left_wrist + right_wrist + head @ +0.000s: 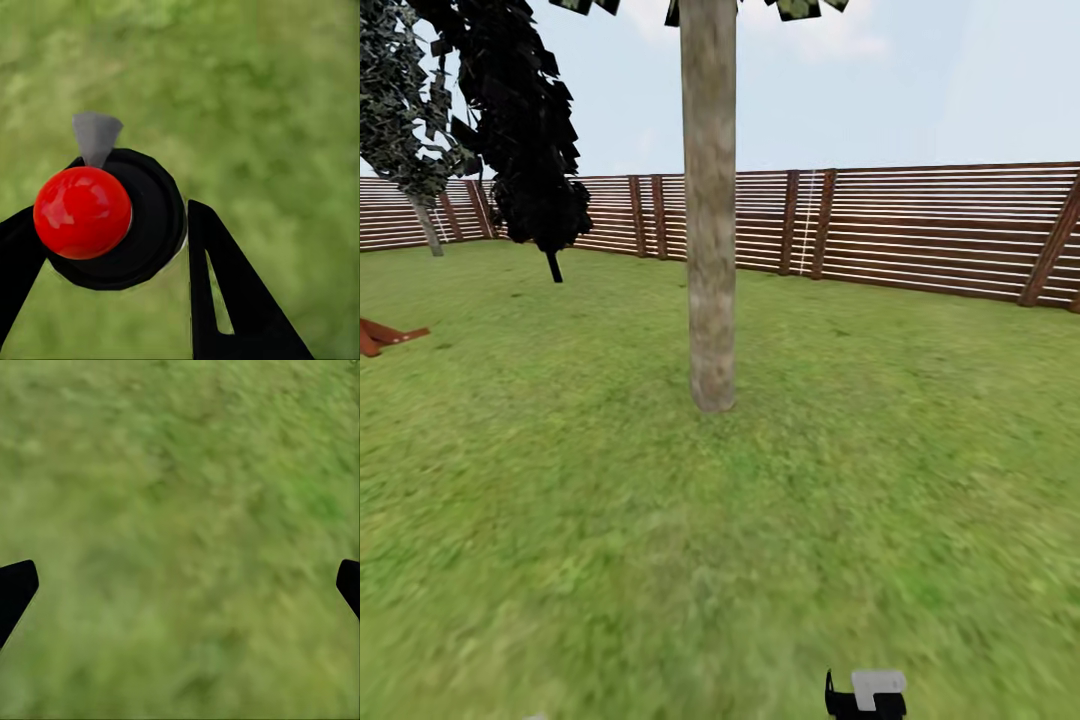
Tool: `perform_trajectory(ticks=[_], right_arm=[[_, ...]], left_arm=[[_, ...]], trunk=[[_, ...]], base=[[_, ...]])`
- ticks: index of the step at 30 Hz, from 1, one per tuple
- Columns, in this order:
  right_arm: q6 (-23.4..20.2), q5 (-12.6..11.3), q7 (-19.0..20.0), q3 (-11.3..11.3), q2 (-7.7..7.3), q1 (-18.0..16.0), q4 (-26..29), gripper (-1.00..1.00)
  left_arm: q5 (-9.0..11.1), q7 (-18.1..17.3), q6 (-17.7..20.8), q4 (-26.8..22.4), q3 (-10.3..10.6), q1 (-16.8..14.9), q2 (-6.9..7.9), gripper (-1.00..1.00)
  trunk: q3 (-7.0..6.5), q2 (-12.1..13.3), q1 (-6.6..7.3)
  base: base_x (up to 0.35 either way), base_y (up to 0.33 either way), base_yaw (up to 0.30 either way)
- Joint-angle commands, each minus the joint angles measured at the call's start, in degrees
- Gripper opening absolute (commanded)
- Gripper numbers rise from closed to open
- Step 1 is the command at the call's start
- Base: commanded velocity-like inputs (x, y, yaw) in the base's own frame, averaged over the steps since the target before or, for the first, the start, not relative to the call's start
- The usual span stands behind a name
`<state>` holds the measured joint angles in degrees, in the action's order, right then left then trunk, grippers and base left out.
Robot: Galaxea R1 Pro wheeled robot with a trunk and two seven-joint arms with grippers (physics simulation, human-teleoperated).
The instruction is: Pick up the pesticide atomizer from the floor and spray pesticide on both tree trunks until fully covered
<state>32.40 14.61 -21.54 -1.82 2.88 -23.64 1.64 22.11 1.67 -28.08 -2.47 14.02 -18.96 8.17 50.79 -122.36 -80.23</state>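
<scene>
The garden's lawn [560,520] spreads across the head view, ringed at the back by a brown slatted fence [940,230] under a pale sky. A thick grey-beige tree trunk [710,220] stands upright in the middle of the grass, rising out of the top of the view where a few dark blocky leaves show. Off to the left a dark, narrow cypress [525,130] and a paler thin-trunked tree [405,130] stand near the fence, and a reddish-brown wooden object [385,335] lies on the grass at the left edge. At the bottom edge a small black and white part of the robot [867,695] pokes into view. In the left wrist view the left gripper [112,232] has its black fingers [225,292] closed on the pesticide atomizer [120,225], whose red round top faces the camera, a grey nozzle beside it, over blurred grass. In the right wrist view the right gripper [180,585] hangs over bare grass with its fingertips [15,585] spread wide, holding nothing.
</scene>
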Motion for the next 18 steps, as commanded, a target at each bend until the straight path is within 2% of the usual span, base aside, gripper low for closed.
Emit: perform_trajectory(ticks=[1, 18], right_arm=[[0.0, 0.6, -0.4, -0.2, 0.02, -0.1, -0.1, 1.00], [0.0, 0.6, -0.4, -0.2, 0.08, 0.0, -0.1, 1.00]], left_arm=[[0.3, 0.2, -0.1, 0.0, 0.5, 0.0, 0.01, -1.00], [0.3, 0.2, -0.1, 0.0, 0.5, 0.0, 0.01, -1.00]], trunk=[[0.05, 0.0, -0.03], [0.05, 0.0, -0.03]], base=[[0.338, 0.000, 0.000], [0.338, 0.000, 0.000]])
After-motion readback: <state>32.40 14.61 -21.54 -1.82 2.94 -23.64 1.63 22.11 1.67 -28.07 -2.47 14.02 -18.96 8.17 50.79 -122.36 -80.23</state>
